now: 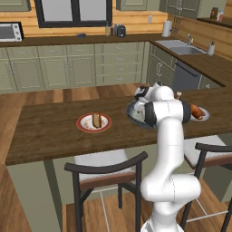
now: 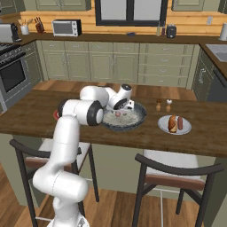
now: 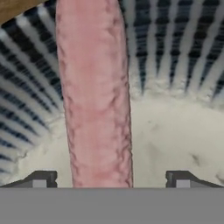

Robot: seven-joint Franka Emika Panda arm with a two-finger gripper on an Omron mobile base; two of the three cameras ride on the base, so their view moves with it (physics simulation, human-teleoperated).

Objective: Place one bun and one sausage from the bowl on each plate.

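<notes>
Pale pink sausage (image 3: 94,96), a short thin mottled cylinder, is lying in the wide shallow round bowl (image 3: 183,131) with its dark blue-grey striped wall and pale speckled floor. It is stretching straight ahead of the gripper (image 3: 110,179), running between the two small dark fingertips (image 3: 40,179) from the near floor of the bowl up its far wall. The fingertips are standing wide apart, one on each side of the sausage, with a gap showing on both sides; the gripper is holding nothing.

Bowl, in the right base view (image 2: 133,122), is sitting on the dark brown wooden counter (image 2: 26,117), directly under the gripper (image 2: 119,113), which is pointing down into it.

Plain white small round plate (image 2: 185,128) is resting on the counter well off to one side of the gripper. It is carrying a rounded orange-brown bun (image 2: 172,125) and a reddish-brown sausage (image 2: 180,122), lying side by side and touching or nearly so.

Small round plate with a red-orange rim and cream centre (image 1: 84,124) is sitting on the counter well away on the gripper's other side. It is carrying a longer tan bun (image 1: 96,120).

Two small brown shakers (image 2: 163,105) are standing on the counter to the right of the bowl, behind the white plate.

Two dark-framed chairs with pale seats (image 1: 106,165) are standing on the near side of the counter.
</notes>
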